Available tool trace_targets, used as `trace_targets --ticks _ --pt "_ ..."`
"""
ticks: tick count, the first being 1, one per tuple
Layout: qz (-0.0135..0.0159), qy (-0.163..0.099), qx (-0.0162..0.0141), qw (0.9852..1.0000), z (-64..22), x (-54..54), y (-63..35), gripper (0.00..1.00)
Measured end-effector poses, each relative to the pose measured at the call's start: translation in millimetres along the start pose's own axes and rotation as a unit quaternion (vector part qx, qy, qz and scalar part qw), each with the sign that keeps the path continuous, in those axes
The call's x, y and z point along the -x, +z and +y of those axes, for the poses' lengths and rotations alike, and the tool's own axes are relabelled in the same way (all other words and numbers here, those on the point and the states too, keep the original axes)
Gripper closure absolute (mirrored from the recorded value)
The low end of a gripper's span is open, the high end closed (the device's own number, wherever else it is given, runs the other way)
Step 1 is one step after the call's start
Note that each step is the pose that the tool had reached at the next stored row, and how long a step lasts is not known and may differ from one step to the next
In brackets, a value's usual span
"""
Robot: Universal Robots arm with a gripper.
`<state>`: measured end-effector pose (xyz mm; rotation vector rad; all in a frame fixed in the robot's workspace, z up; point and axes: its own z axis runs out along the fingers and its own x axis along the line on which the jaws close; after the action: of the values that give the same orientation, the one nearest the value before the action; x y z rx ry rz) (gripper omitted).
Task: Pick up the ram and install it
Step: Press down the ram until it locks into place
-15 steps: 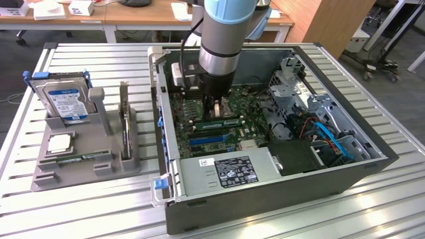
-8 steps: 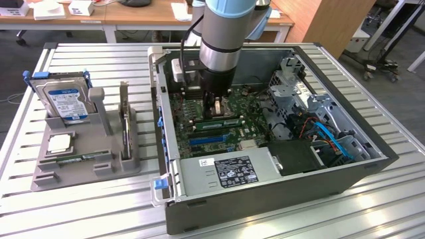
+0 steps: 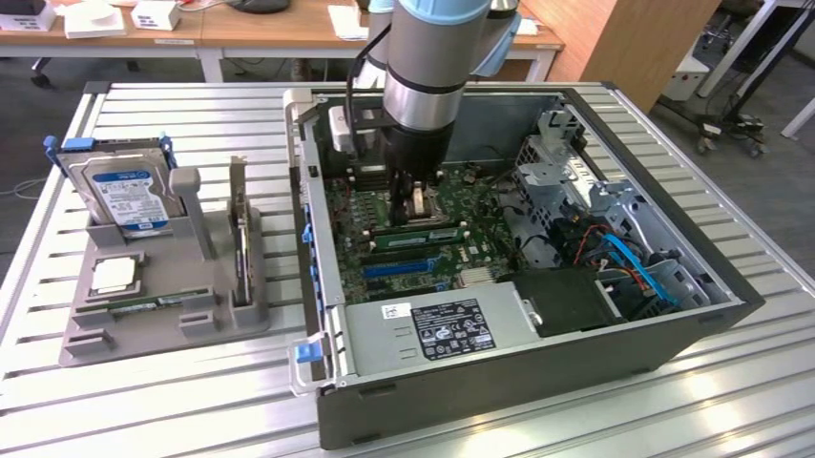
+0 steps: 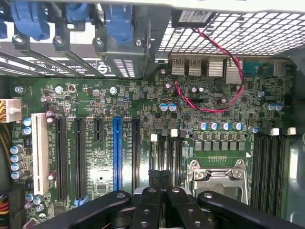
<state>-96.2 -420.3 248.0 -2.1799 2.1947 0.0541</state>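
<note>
end effector is inside the open computer case, low over the motherboard and just beside the cpu socket. jaws are pressed fully together with nothing between them, so it's empty.

the ram is outside the case. it stands on its long edge in the front groove of the grey parts holder on the worktop, off the case's rear side, well apart from the end effector. the hard drive stands in the same holder, farther back. a couple of green memory sticks look already seated in the case, close to the end effector. can't tell if it touches them.

judgement: the pick is not yet done, since the ram sits in its groove and the jaws are empty.

doing it well:
- clear the case wall before travelling to the holder.
- open the jaws before descending.
- come down square on the stick and pinch it mid-length across its thin faces, so it doesn't swing.
- lift straight out of the groove so it doesn't jam on the holder walls.
- for seating, the dark empty slots on the far side of the cpu socket look free.
- keep the stick parallel to the slot, notch matched, end latches open.
- press evenly along its length, as a tilted push could bind it or stress the board.
- watch the red cable near the case's rear ports.
</note>
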Motion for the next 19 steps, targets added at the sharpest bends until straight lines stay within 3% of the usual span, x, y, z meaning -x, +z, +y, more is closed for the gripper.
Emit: trace_targets --ticks 10,19 --pt "0.0001 0.0 0.0 1.0 -0.4 0.1 -1.7 0.91" --pt "0.0 0.0 0.0 1.0 -13.0 0.2 -1.6 0.91"
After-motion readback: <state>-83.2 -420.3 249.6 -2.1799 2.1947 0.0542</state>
